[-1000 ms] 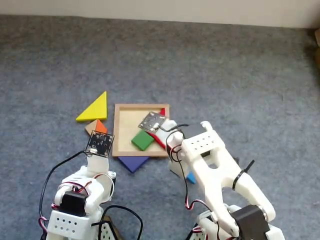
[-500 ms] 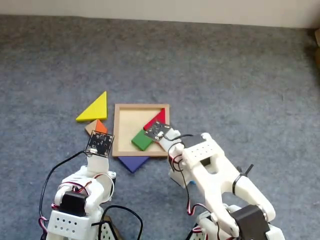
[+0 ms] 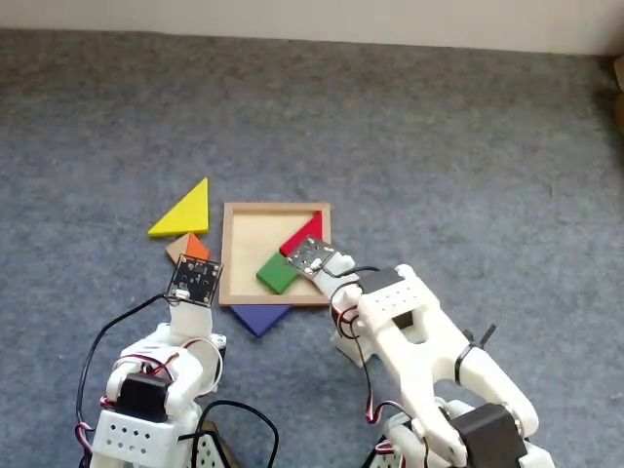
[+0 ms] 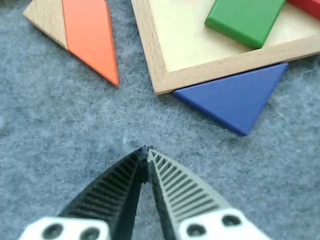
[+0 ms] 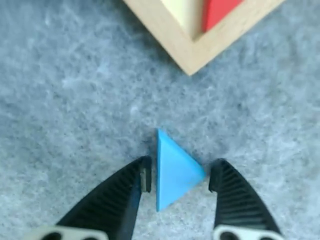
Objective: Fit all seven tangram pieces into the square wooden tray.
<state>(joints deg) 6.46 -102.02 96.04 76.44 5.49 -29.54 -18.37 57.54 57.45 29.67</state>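
Only the red triangle (image 3: 305,232) and green square (image 3: 278,274) sat in the tray (image 3: 234,210); the right gripper (image 5: 179,173) gaped around the light-blue triangle (image 5: 172,167), the left gripper (image 4: 146,152) closed on nothing.

Matt wooden tray (image 4: 148,50), smooth painted green piece (image 4: 245,20), fuzzy grey carpet (image 3: 439,146)

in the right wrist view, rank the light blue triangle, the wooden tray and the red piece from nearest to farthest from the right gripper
1. light blue triangle, between the open fingers of the right gripper.
2. wooden tray, its corner just beyond the triangle.
3. red piece, inside the tray behind that corner.
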